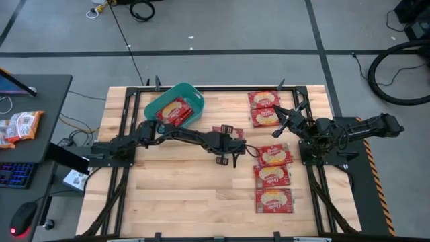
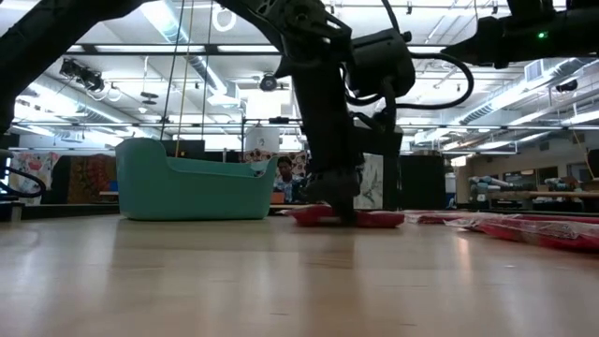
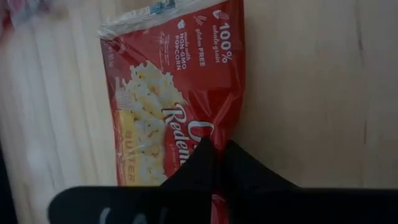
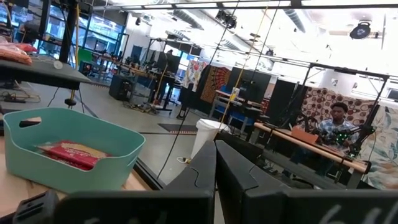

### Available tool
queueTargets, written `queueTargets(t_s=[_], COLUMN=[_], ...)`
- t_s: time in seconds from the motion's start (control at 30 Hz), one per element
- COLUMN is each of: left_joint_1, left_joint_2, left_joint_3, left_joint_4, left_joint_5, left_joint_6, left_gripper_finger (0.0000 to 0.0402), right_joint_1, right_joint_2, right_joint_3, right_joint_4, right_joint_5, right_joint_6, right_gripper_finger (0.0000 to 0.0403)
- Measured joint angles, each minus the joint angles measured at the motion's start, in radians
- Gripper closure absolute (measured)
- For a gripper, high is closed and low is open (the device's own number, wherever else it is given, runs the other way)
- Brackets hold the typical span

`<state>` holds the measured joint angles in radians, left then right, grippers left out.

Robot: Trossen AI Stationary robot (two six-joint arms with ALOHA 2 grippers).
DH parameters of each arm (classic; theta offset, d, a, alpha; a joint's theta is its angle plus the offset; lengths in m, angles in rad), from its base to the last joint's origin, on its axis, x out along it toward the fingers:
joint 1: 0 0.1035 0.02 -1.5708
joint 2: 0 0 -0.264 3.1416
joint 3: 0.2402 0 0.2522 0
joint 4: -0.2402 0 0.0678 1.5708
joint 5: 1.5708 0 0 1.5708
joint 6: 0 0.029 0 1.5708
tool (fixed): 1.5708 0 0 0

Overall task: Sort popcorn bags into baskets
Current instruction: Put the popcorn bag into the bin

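A red popcorn bag with a yellow picture and white lettering lies near the table's middle, under my left gripper, which is shut on it. The teal basket stands toward the far left and holds two red bags, one overlapping the other. Two more bags lie flat at the far right and three in a row toward the near right. My right gripper is shut and raised over the right side, touching nothing; its wrist view looks across at the basket. My left gripper pinches the bag between its two fingers near one long edge, about halfway along, where the wrapper creases inward. The fingers come from above, pointing down. The bag lies flat on the table.
An orange-and-white snack packet lies on the dark side table left of the work table, with a keyboard and mouse nearby. Bare wood spreads over the near left. A person sits at a bench in the room beyond.
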<state>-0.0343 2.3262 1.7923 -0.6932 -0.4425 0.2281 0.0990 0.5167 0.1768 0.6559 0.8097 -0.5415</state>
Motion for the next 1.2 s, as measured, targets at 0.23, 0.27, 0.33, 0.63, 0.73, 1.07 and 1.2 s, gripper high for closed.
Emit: queueTargets(t_s=[0.23,0.27,0.33,0.63,0.73,1.07,1.2], left_joint_1=[0.029,0.032,0.033,0.014,0.017,0.02,0.028], left_joint_2=[-0.126,-0.148,-0.194,-0.355,-0.384,-0.392,-0.392], left_joint_3=[-0.001,-0.001,-0.001,0.001,0.001,-0.001,-0.002], left_joint_4=[-0.138,-0.163,-0.202,-0.445,-0.551,-0.713,-0.732], left_joint_5=[0.011,0.01,0.0,-0.153,-0.206,-0.294,-0.303], left_joint_6=[-0.14,-0.16,-0.203,-0.4,-0.482,-0.612,-0.619], left_gripper_finger=[0.0385,0.0385,0.0385,0.0385,0.0385,0.0385,0.0385], right_joint_1=[0.0,0.0,0.0,0.0,0.0,0.0,0.0], right_joint_2=[0.0,0.0,0.0,0.0,0.0,0.0,0.0], right_joint_3=[0.0,0.0,0.0,0.0,0.0,0.0,0.0], right_joint_4=[-0.003,-0.003,-0.003,-0.003,-0.001,-0.004,-0.006], right_joint_5=[0.001,0.001,0.001,0.0,0.0,-0.002,-0.002], right_joint_6=[0.0,0.0,0.0,0.0,0.0,0.0,0.0], right_gripper_finger=[0.0392,0.0392,0.0392,0.0392,0.0392,0.0392,0.0392])
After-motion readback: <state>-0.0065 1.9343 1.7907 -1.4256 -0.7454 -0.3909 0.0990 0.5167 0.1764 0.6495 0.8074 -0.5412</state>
